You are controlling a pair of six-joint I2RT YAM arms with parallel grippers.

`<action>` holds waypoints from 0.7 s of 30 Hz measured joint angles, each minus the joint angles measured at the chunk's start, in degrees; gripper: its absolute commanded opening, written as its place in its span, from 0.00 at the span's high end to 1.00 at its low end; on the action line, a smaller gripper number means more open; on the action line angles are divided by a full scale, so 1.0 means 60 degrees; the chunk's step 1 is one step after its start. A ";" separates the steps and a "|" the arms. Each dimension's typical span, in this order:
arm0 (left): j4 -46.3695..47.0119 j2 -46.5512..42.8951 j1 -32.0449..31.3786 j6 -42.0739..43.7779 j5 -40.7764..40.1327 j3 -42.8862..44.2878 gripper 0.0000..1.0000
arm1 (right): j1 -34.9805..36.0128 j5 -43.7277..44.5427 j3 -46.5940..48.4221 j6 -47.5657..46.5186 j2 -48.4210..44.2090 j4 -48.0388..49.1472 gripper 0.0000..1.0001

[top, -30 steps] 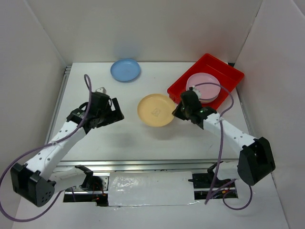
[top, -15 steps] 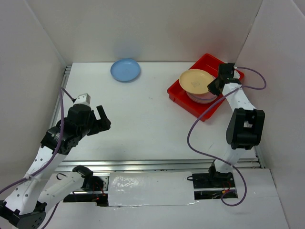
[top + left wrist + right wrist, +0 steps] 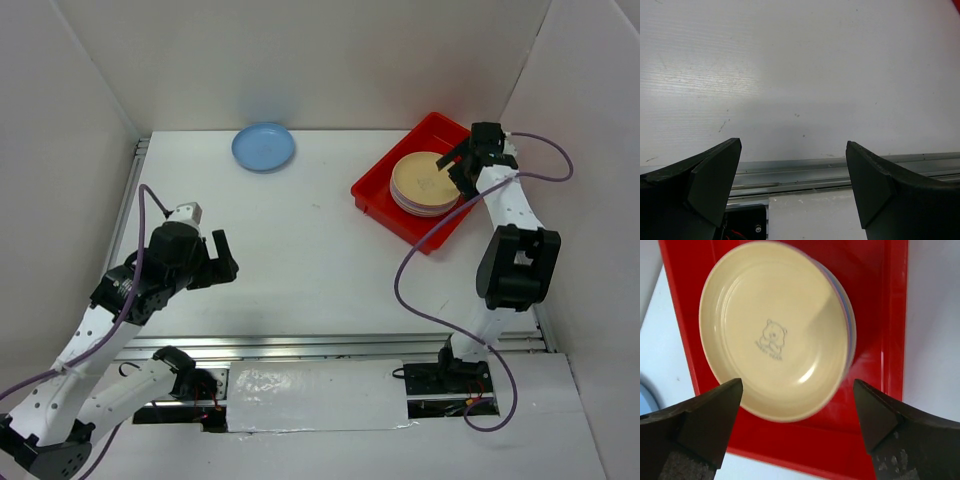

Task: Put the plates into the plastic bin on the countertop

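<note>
A stack of plates lies in the red plastic bin at the back right of the countertop. The top plate is yellow with a small bear print; pink and lilac rims show under it. My right gripper hangs open just above the stack's right edge, nothing between its fingers. A single blue plate rests at the back, left of centre. My left gripper is open over the bare front left, far from any plate.
White walls close in the left, back and right sides. A metal rail runs along the near edge, just under my left gripper. The bin sits skewed against the right wall.
The right gripper carried the yellow plate from mid-table to the bin and has let it go onto the stack. The left arm drew back toward the front left.
</note>
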 measured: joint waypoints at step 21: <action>0.8120 0.5337 0.2892 -0.3162 0.1020 -0.2320 0.01 | 0.6393 -0.4284 -1.1132 0.1279 -1.0856 0.4758 0.00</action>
